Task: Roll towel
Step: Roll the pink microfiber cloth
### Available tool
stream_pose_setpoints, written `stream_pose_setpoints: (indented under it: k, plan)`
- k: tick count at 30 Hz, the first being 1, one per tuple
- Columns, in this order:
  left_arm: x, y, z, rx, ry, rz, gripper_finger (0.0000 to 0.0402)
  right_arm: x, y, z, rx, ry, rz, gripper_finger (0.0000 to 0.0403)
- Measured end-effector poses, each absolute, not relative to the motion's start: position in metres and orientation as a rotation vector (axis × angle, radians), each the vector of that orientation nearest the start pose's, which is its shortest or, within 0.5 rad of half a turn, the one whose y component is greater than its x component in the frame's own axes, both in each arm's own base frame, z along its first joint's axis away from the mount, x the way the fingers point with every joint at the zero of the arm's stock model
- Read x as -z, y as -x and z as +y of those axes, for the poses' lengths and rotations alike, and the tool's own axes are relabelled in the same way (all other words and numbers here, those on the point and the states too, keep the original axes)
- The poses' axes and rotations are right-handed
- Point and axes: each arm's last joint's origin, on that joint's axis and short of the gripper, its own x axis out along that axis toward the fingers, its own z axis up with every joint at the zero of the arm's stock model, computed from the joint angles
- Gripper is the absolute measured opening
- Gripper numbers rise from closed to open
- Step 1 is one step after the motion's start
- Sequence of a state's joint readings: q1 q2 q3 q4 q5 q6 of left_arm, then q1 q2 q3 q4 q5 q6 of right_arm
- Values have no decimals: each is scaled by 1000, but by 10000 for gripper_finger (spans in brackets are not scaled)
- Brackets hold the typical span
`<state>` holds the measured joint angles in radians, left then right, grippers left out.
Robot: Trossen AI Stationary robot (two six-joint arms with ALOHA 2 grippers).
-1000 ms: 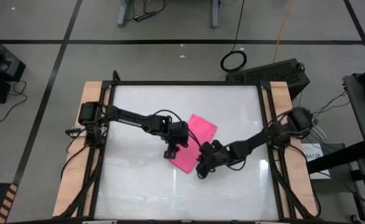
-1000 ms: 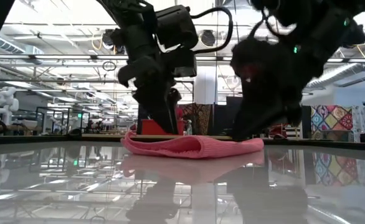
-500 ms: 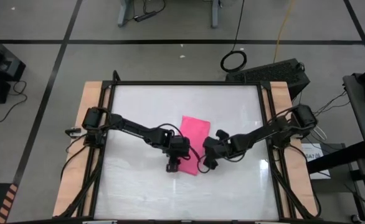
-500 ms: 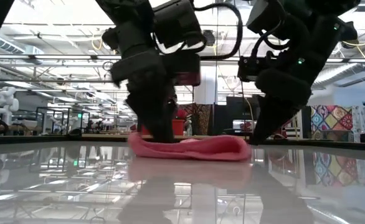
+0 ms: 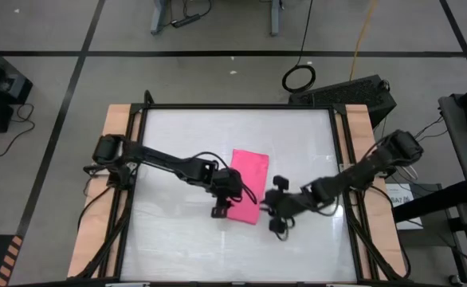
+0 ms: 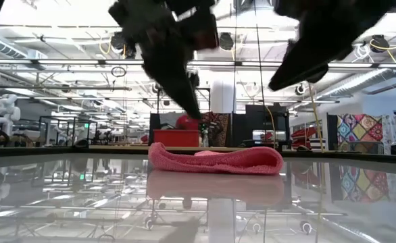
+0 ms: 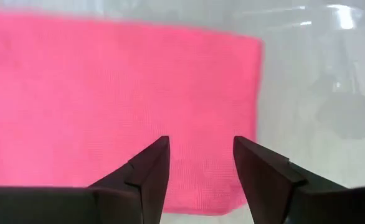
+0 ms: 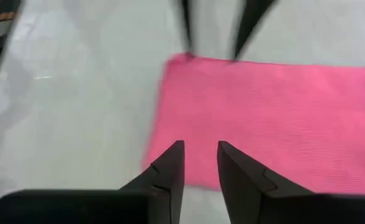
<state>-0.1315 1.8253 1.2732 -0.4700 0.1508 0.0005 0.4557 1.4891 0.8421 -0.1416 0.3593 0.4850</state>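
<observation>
The pink-red towel (image 5: 247, 186) lies flat on the white table, doubled over, with its rounded fold at one end (image 6: 278, 159). My left gripper (image 5: 224, 206) hovers open above the towel's near-left corner (image 7: 201, 155). In the low view the left gripper (image 6: 194, 111) is clear of the cloth. My right gripper (image 5: 272, 209) hovers above the towel's near-right side with a narrow gap between its fingers (image 8: 201, 155). In the low view the right gripper (image 6: 276, 84) is also raised. Neither touches the towel.
The white tabletop (image 5: 178, 239) has wooden side rails (image 5: 98, 231) and a dark frame. My left gripper's two fingers also show beyond the towel in the right wrist view (image 8: 185, 25). There is bare table all around the towel.
Both grippers were down on the towel's near part and have risen clear of it. The right gripper has moved mostly upward. The towel first turned from slanting to nearly square with the table and shifted a little. It now lies still, doubled over.
</observation>
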Motion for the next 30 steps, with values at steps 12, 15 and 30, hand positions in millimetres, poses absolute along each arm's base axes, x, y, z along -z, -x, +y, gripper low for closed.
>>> stream_pose_setpoints:
  k: [12,15,30]
  plan:
    - [-192,-340,-83,514,-438,1070,182,-161,-276,174,-10,162,701,183]
    - [-181,-337,-86,487,-486,1044,182,-153,-288,179,-7,224,720,192]
    - [-152,-325,-90,513,-501,987,182,-123,-322,180,9,413,925,194]
